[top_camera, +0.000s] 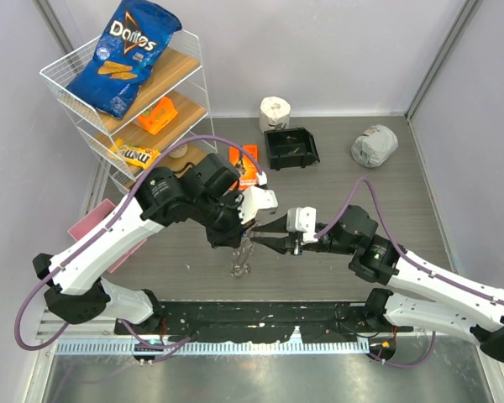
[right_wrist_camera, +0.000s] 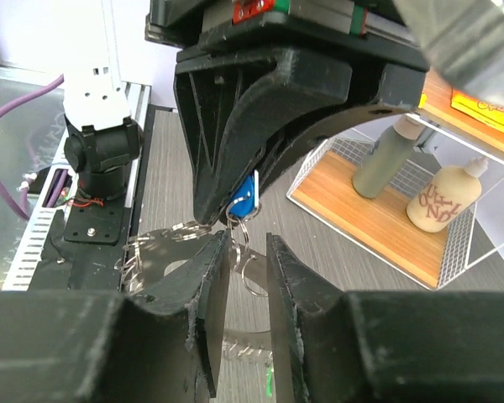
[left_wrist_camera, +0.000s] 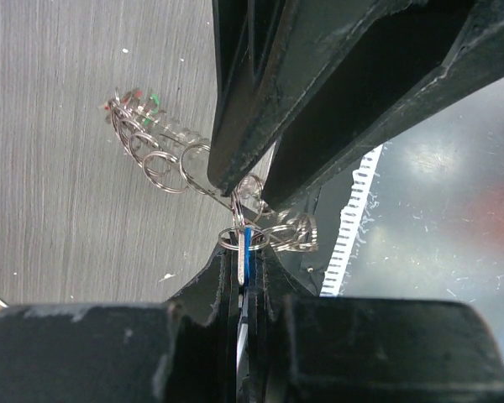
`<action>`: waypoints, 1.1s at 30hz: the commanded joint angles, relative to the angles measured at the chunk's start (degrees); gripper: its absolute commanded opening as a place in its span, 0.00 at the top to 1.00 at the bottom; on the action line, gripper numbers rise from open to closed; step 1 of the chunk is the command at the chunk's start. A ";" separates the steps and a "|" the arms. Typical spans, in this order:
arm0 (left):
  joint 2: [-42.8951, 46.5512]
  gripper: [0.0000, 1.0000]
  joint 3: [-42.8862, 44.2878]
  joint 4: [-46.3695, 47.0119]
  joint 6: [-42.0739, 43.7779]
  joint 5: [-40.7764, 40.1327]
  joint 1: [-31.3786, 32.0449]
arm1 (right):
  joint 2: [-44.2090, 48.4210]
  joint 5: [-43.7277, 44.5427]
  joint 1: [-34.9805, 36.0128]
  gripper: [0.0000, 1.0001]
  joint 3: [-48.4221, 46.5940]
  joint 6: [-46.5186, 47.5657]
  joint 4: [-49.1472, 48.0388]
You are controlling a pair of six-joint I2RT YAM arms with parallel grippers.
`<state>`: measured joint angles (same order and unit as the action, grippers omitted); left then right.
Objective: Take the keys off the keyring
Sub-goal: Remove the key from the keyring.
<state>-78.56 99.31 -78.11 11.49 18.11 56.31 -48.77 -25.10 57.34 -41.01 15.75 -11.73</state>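
Top external view: my left end effector [top_camera: 242, 227] is pressed together on the blue key [left_wrist_camera: 248, 252] and holds it above the desk [top_camera: 344, 269]. The keyring [top_camera: 240, 262] hangs from that key, and its lower end hangs well above the desk. To the right, my right end effector [top_camera: 262, 243] stands slightly spread, its fingers [right_wrist_camera: 208, 285] on either side of the small split ring [right_wrist_camera: 244, 243] just under the key's head.

To do this step well, I judge, I should pinch that small ring flat, close to the key's hole. Then I should turn it so the wire winds out, with the left grip steady. A straight pull would likely only drag the whole bunch.

The keyring is thin bright wire fringed with many small coils, slippery and loose. The key has a flat metal blade and a glossy plastic head. The desk is matte grey wood-grain.
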 commanded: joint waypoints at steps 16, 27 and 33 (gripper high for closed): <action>3.59 1.00 0.45 -1.08 0.99 2.90 1.08 | -2.99 -4.78 -0.04 0.76 -3.46 -1.60 -3.74; 3.51 1.00 -0.08 -0.73 1.26 3.51 1.52 | -3.43 -5.92 -0.12 0.55 -3.98 -2.04 -4.27; 3.51 1.00 -0.25 -0.47 1.26 3.78 1.87 | -4.14 -7.50 -0.12 0.61 -4.43 -2.21 -4.09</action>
<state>-76.58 98.76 -78.28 12.34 19.84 57.80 -52.21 -30.81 57.23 -42.81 14.31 -12.91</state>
